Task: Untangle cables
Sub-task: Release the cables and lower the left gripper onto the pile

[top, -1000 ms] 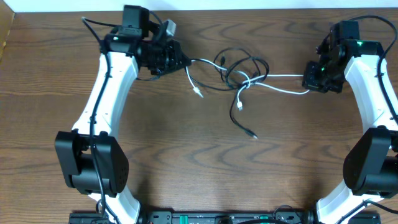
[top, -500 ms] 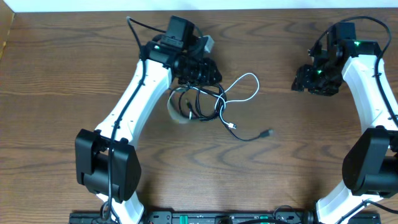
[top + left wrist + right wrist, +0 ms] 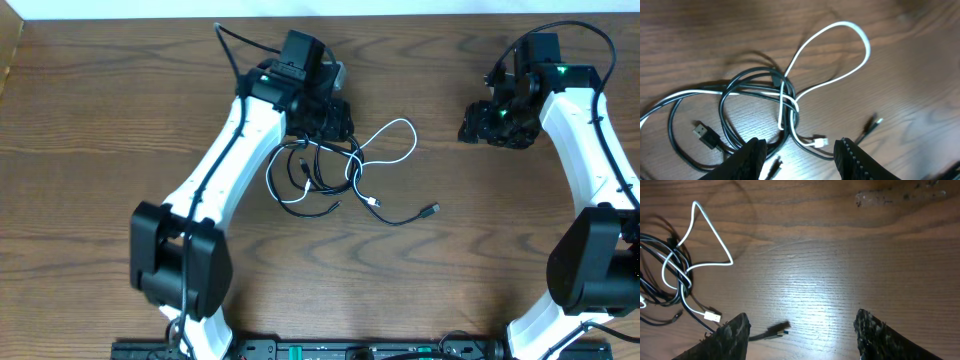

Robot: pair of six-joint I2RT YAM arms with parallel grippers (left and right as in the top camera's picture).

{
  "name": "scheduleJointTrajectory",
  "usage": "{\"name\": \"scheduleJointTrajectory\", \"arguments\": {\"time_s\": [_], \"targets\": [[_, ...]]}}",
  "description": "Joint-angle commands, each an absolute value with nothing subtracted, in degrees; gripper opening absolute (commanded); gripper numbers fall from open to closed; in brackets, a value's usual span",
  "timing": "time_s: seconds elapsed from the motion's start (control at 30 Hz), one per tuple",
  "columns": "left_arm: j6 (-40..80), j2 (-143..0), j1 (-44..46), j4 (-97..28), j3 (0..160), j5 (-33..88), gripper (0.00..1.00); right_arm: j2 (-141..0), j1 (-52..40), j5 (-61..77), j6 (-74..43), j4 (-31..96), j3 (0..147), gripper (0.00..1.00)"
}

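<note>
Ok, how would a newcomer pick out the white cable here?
On the table, just below the left arm's tip, two cords lie knotted together. The white cable is the one whose open loop pokes out to the upper right; the black cable coils lower left.

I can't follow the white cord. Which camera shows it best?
Left wrist: the white cord fills it, loop, plug and crossings with the black cord clear. Overhead shows it small; right wrist shows it at the left edge, partly cut off.
</note>
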State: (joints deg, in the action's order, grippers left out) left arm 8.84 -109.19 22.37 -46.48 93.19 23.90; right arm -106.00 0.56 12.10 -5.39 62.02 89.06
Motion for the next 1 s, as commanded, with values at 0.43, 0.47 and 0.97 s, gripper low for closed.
{"name": "scheduleJointTrajectory", "arguments": {"time_s": [0.43,0.47,0.97], "targets": [[6.17,-123.59,25.47,-46.87,92.84,21.47,0.45,-105.60,0.23,12.56,-3.97,61.93,88.71,0.66],[6.20,-124.14,25.47,-46.83,92.84,20.43,0.45,-105.60,0.23,12.58,-3.97,61.89,88.71,0.66],[6.22,-127.00,25.56,-45.47,92.84,20.05,0.31,-105.60,0.21,12.60,-3.99,61.69,88.71,0.67]]}}
